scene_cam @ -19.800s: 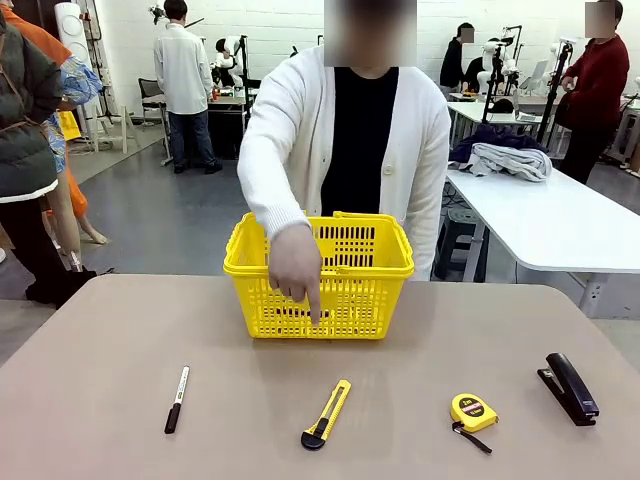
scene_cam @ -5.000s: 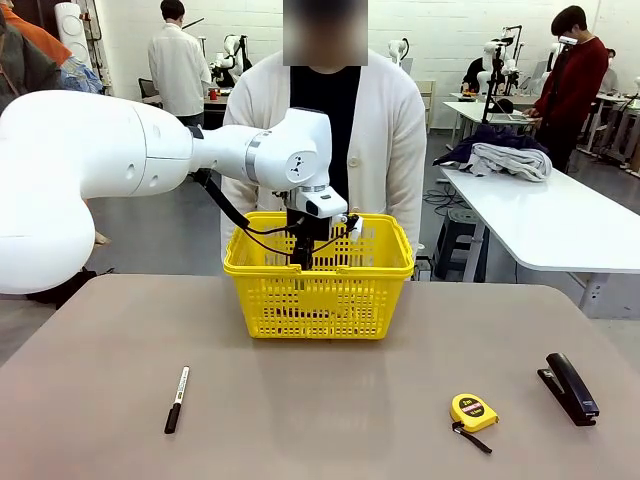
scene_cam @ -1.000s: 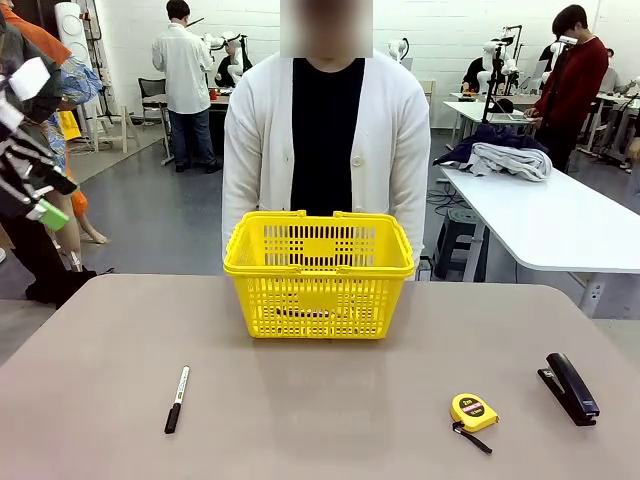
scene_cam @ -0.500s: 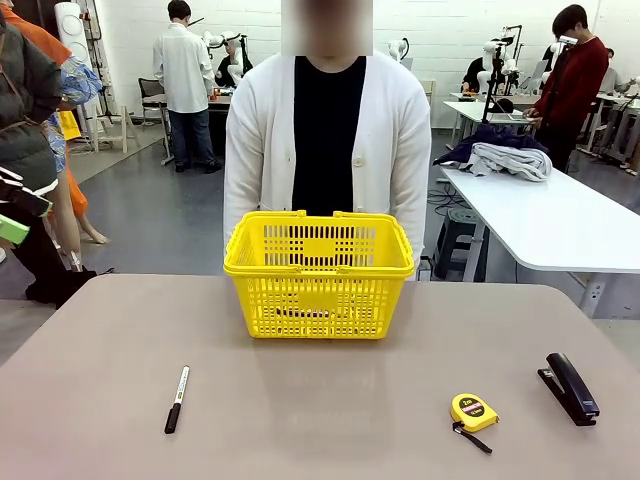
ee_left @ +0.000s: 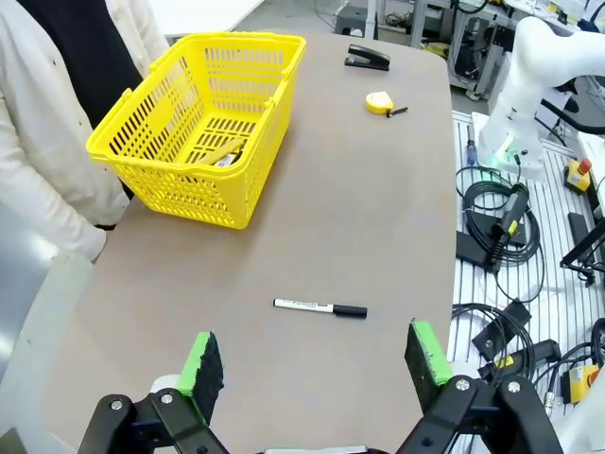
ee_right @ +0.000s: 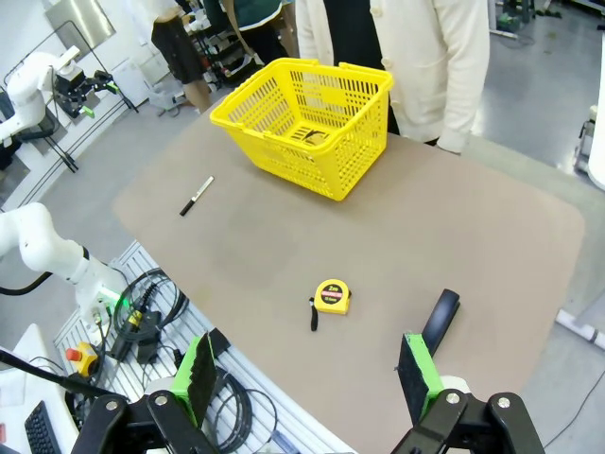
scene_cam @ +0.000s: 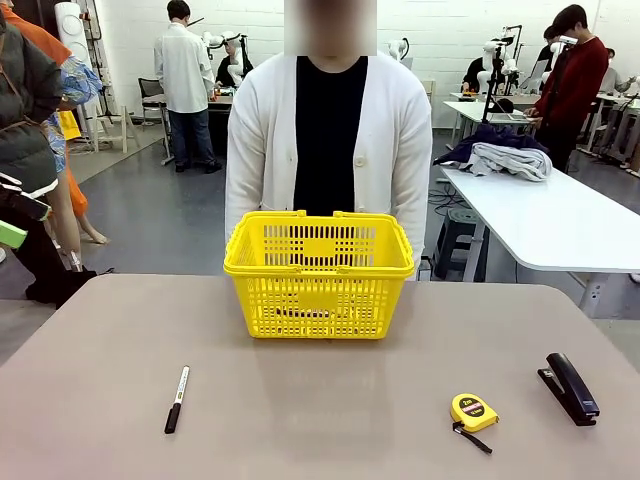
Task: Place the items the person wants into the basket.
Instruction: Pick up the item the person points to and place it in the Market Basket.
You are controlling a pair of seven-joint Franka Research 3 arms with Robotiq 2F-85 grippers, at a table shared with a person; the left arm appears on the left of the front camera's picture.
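- so, the yellow tape measure [scene_cam: 473, 410] lies on the near right part of the table [scene_cam: 320, 410]. it is apart from the black stapler [scene_cam: 570, 388] and well away from the yellow basket [scene_cam: 318, 270] at the far middle.
- in the right wrist view it sits ahead of and below my right gripper [ee_right: 307, 376], a little right of centre. its black strap trails back toward the gripper.
- the right gripper's jaws stand wide apart with nothing between them.
- the left gripper [ee_left: 315, 357] is likewise spread and empty, high over the other end of the table, with the white-barrelled marker [ee_left: 319, 307] lying crosswise ahead of it.
- from the left wrist view the tape measure is far off, past the basket, so i judge the right arm much the nearer.
- the round case has no long axis of its own and only the strap gives a direction, so i'd pinch across the case from above.
- the utility knife [ee_left: 219, 151] already lies inside the basket.
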